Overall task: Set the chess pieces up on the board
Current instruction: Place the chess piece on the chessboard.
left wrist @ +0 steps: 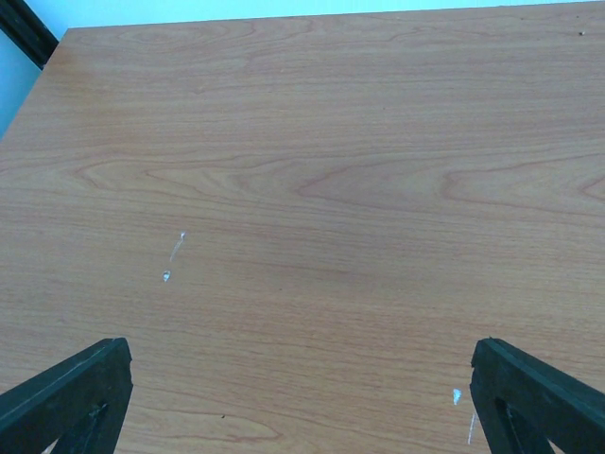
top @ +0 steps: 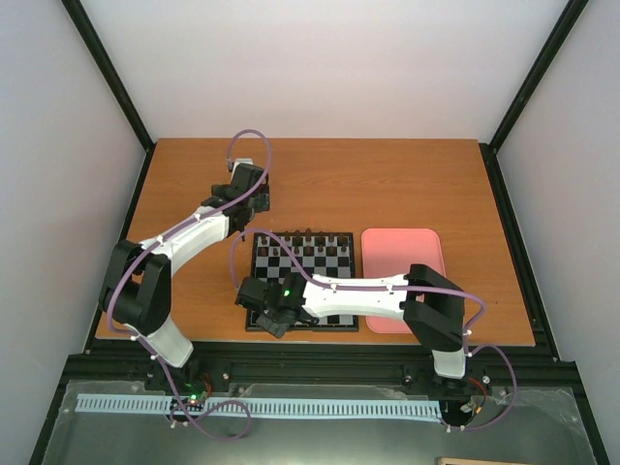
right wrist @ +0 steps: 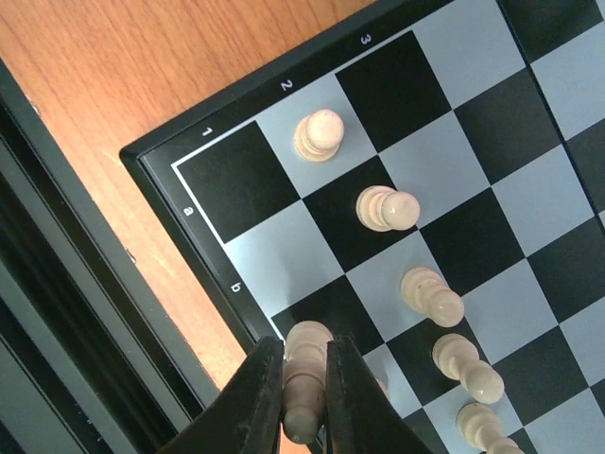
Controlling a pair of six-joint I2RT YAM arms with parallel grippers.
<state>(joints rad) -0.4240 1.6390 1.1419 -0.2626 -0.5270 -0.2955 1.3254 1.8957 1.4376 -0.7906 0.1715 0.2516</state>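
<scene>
We grip cream piece in right gripper, at near-left corner of board. Left gripper gapes wide over bare table. Our risks: piece tips on release or straddles squares; fingers clip neighbouring pawn row.

The left arm and the right arm have white shells and black joints. A thin purple cable loops along each of them. A small green light shines on the right wrist. The left claw and the right claw have black, wedge-shaped fingers.
</scene>
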